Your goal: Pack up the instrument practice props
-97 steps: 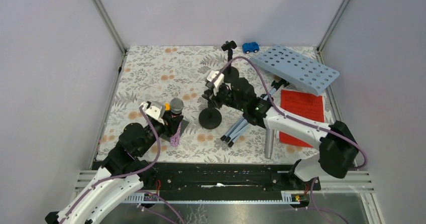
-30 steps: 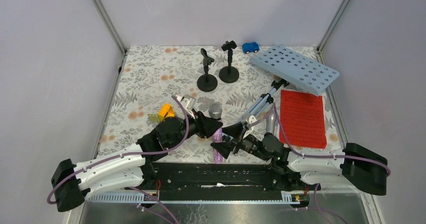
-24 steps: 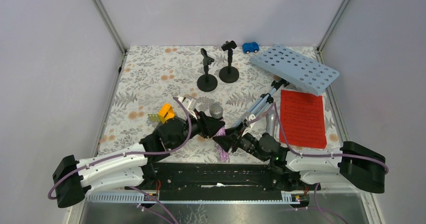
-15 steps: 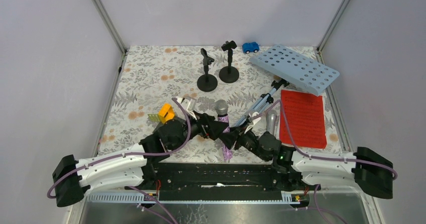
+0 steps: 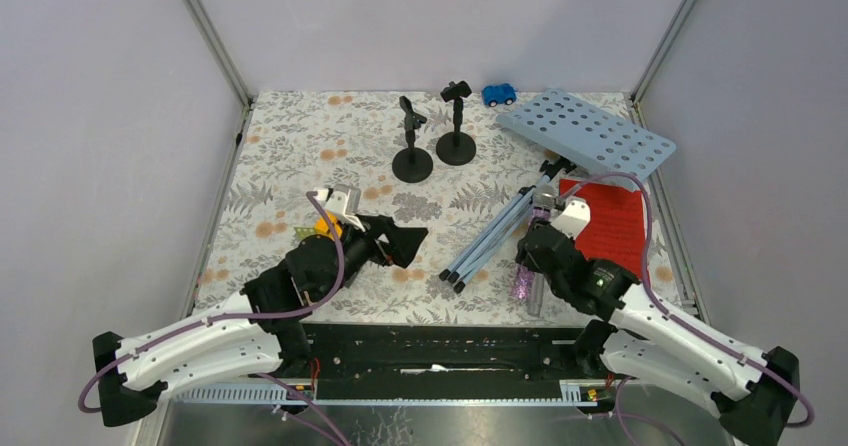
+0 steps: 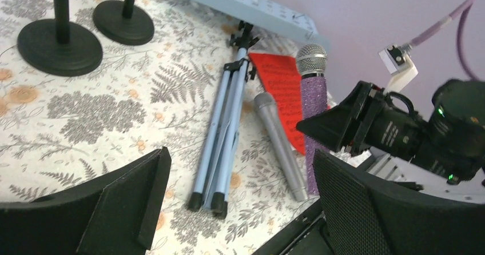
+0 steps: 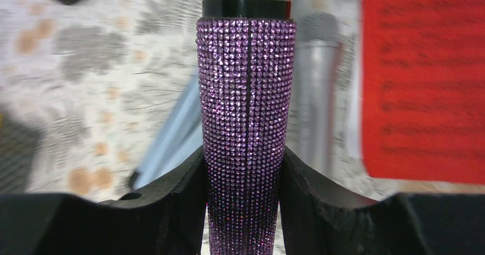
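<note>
Near edge, right of centre: the right gripper (image 7: 246, 178) is clamped on the purple mic (image 7: 246, 123), one finger on each side of the glittered handle. The mic stands about upright with its mesh head up. Whether its lower end touches the tabletop cannot be told.

Just beside it the silver mic (image 6: 280, 146) lies flat on the floral cloth, between the folded tripod legs (image 6: 226, 135) and the red sheet (image 5: 612, 224). The right arm covers most of it in the top view.

Near edge, left of centre: the left gripper (image 6: 240, 156) hangs above the cloth, pointing towards the right arm. Its fingers are wide apart and nothing is between them. An orange brick (image 5: 322, 228) sits just behind this arm, partly hidden.

Middle, right half: the tripod legs are drawn together and run aslant from near centre towards the far right corner. There they join the holder panel (image 5: 590, 136), which is tilted. The red sheet lies flat along the right edge, its far end under the panel.

Far edge, centre: two mic mounts (image 5: 412, 161) (image 5: 456, 146) stand upright side by side, close together, neither carrying a mic. A blue toy car (image 5: 499, 94) sits at the far edge, just right of them.
</note>
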You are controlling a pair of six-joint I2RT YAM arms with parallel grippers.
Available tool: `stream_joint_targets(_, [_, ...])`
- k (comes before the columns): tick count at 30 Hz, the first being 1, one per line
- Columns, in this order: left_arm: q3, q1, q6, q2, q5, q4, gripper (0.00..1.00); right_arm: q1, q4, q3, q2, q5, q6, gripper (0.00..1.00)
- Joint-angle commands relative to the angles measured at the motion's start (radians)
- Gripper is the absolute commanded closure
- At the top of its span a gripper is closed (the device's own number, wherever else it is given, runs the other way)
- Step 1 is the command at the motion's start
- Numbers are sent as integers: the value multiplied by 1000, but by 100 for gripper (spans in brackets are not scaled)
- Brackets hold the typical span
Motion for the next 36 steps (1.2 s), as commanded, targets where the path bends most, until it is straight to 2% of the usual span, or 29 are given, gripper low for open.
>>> stream_joint_targets(1, [36,-3,-6,-4,-17,-92,1,-153,-129,12,59,-136,-13,100])
stream_joint_targets(3, [25,-2,-18,-13,-4,-92,1,-193,-69,13,104,-190,-94,100])
stream_joint_targets(7, [9,-2,-31,-20,9,-81,1,-332,-56,89,259,-294,-247,100])
stream_joint_targets(12, [13,-2,-44,-17,14,-98,1,-398,-88,166,376,-219,-319,100])
stream_joint_targets(18, [2,-2,-60,-39,13,-121,1,-425,-105,177,442,-152,-322,100])
stream_joint_targets(28, [20,-2,-34,-17,32,-177,1,-516,-132,121,525,-92,-200,99])
stream_joint_targets(32, [19,-2,-20,11,32,-163,1,-516,-98,99,540,-145,-220,99])
stream_joint_targets(36, [-9,-1,-21,33,34,-110,1,-516,-53,90,541,-297,-291,99])
